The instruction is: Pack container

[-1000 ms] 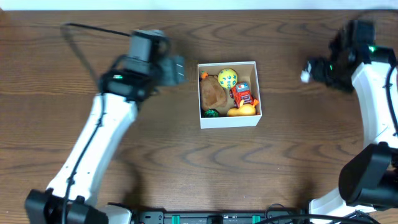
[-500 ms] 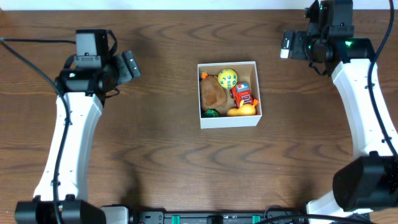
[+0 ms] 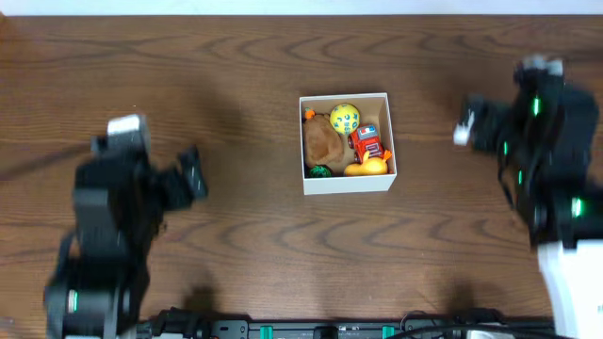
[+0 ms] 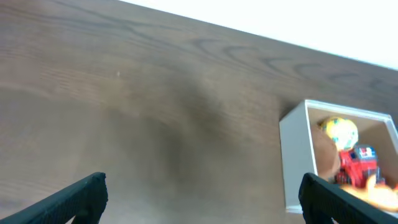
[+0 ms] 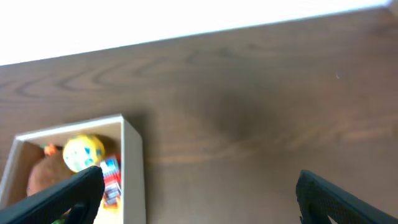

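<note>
Item 1, left hand: nearest to me, low on the left, well apart from the box. It was blurred from overhead. From its own camera the left hand had its fingers spread wide over bare tabletop and held nothing.

Item 2, box: small, square, white-walled and open-topped. It stood upright near the middle of the tabletop, between the two hands and touched by neither.

Item 3, contents, front to back:
- A yellow duck lay against the near wall, with a green piece in the near left corner.
- A red toy and a brown lump sat side by side in the middle. I could not tell what the lump was.
- A yellow ball with blue spots lay by the far wall, with an orange bit in the far left corner.

Item 4, right hand: right of the box, level with its far half, well apart. From its own camera the right hand was also wide open and empty.

Item 5, white strip: it ran beyond the far edge of the tabletop.

State of work: I judged the packing done, or all but done. The box looked near full, both hands were empty, and I saw no toy outside it in any view. No lid or flap showed, so I found no step left.
</note>
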Tool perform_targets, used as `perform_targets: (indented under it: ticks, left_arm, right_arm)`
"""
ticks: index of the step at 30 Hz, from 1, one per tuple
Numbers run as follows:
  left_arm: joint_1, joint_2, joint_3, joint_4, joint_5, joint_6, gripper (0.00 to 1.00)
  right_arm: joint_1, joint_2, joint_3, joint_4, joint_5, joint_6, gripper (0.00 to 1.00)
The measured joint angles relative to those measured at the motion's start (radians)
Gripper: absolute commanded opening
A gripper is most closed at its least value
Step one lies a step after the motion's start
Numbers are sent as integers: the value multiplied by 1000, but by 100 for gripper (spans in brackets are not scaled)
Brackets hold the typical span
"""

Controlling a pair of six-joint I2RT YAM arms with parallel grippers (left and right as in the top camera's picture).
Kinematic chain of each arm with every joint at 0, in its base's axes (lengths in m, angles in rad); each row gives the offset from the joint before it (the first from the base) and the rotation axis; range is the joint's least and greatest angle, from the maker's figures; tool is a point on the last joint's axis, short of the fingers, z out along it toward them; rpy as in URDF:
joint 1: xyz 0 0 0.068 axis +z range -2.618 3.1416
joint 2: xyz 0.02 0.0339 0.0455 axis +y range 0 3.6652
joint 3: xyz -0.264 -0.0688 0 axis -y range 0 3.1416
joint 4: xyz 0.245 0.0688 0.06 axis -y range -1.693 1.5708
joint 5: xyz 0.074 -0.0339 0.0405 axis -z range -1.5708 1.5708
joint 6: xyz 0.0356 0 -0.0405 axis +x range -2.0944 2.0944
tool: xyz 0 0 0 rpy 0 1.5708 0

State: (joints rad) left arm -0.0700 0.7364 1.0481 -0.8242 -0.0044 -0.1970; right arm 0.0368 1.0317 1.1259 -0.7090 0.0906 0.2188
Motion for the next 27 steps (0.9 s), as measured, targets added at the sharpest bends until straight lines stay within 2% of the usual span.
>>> perform_targets:
  ticks: [5, 10, 17, 27]
  left_arm:
    - [-3, -251, -90, -128, 0, 11, 98]
    - [-3, -372, -150, -228, 0, 14, 98]
    - [-3, -378, -163, -178, 0, 14, 98]
    - [-3, -378, -163, -191, 0, 14, 98]
  right_arm:
    - [0, -293, -271, -2, 29, 29, 99]
    - [0, -467, -417, 11, 61, 38, 99]
    - [0, -494, -459, 10, 71, 41, 99]
    - [0, -494, -459, 10, 74, 41, 99]
